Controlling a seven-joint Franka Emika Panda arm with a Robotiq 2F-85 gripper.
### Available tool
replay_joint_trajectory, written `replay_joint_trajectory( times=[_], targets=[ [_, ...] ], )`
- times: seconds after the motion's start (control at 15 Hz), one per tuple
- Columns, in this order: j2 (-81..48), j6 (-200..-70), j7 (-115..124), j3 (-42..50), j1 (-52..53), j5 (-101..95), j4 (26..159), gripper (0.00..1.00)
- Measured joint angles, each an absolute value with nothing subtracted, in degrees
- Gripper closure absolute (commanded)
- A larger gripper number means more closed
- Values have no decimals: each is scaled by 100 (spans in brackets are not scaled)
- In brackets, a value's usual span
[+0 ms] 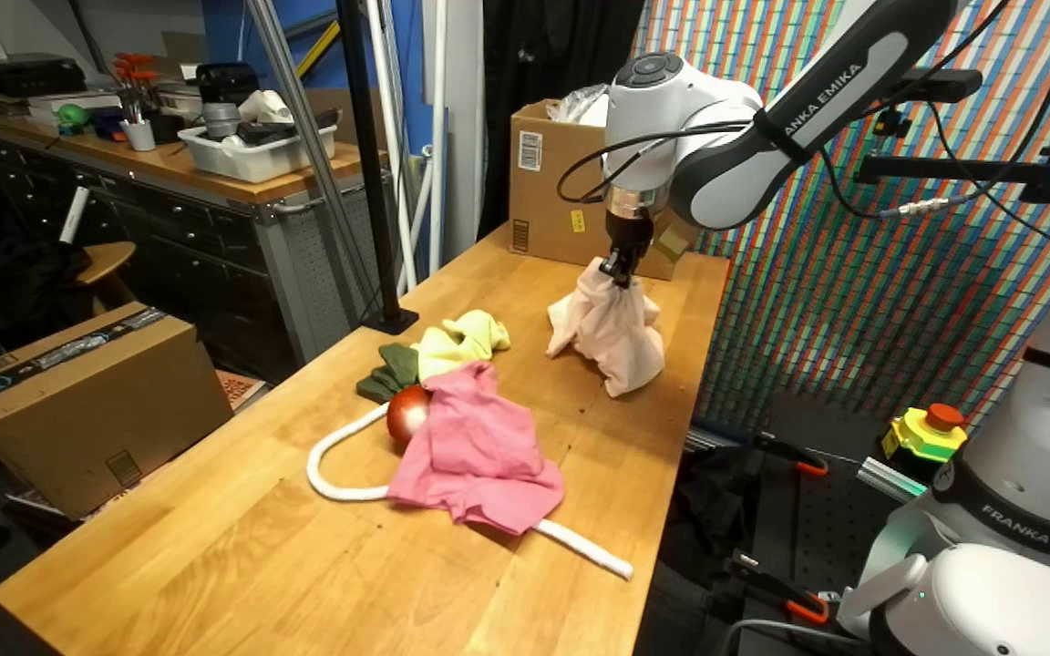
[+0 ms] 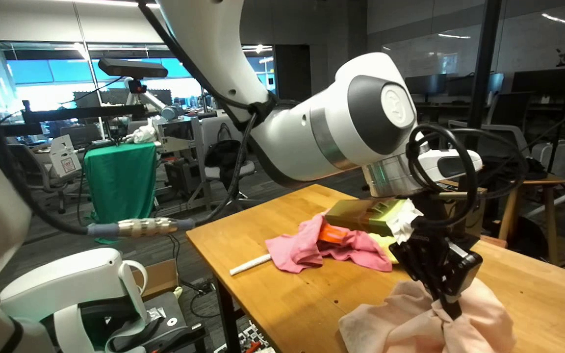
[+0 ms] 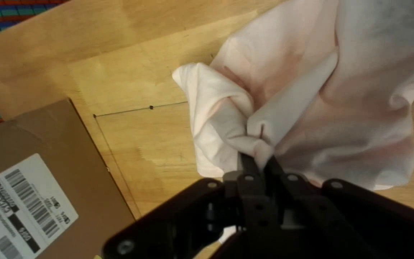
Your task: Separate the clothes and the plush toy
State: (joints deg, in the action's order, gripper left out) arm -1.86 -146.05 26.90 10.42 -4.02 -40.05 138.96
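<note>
While the gripper (image 3: 261, 162) pts down, its fingers (image 3: 252, 190) are pressed close tog., pinching a bunched fold of the cream cloth (image 3: 365, 118). Cloth drapes below the tips; can't tell if its btm edge rests on the table (image 1: 261, 565). In the wrist view most of it spreads b/w 12 & 3 o'clock from the pinch, w/ a smaller fold at approx. 10-11; the box (image 3: 84, 194) is at 9.

In an exterior view the pink cloth (image 1: 488, 446) lies on the table at 7-8 o'clock from the cream one, well apart. W/ pink as clock ctr.: yellow cloth (image 1: 459, 344) at 12, meeting its edge; the plush toy (image 1: 405, 417) at abt. 10, red body part-hidden by pink, green leaves (image 1: 388, 374) at 10-11, just beside yellow. White tube (image 1: 584, 548) loops out at 9, runs under pink & comes out at 4-5. From the gripper, the arm (image 1: 808, 109) goes up twd. 1-2.
</note>
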Motion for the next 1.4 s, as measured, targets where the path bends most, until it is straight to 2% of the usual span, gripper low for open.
replay_joint_trajectory(
  times=[0.6,1.4],
  targets=[
    [34,-14133,4209,1128,-967,-5140,13927,97],
    [-288,-14286,5532,1392,-1354,-5738,13351,95]
  ],
)
